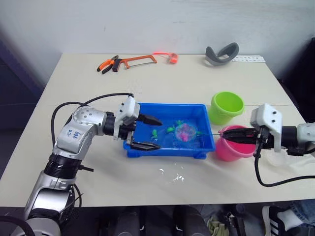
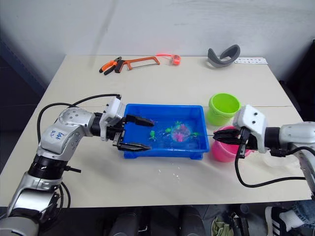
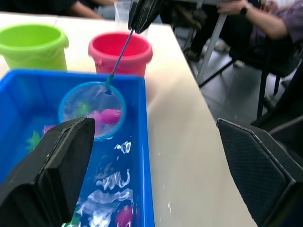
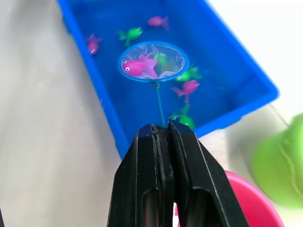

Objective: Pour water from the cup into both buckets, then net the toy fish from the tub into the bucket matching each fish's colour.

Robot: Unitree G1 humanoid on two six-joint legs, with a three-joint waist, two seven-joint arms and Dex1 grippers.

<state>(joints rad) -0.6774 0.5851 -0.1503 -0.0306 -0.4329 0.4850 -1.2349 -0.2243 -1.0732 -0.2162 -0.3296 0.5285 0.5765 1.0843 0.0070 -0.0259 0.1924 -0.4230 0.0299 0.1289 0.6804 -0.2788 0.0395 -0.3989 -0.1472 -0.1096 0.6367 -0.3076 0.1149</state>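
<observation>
At frame right the right pincer [image 4: 163,137] pinches the net [image 4: 153,61] holding a pink fish [image 4: 137,67] over the tub [image 1: 204,147], while the left pincer [image 1: 147,132] sits spread at the tub's left end.

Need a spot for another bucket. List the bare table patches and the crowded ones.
Bare: the wide strip between the tub and the hacksaw, and the table's near edge in front of the tub, though wet. Crowded: the right side, where the green bucket, pink bucket and right end effector cluster.
</observation>
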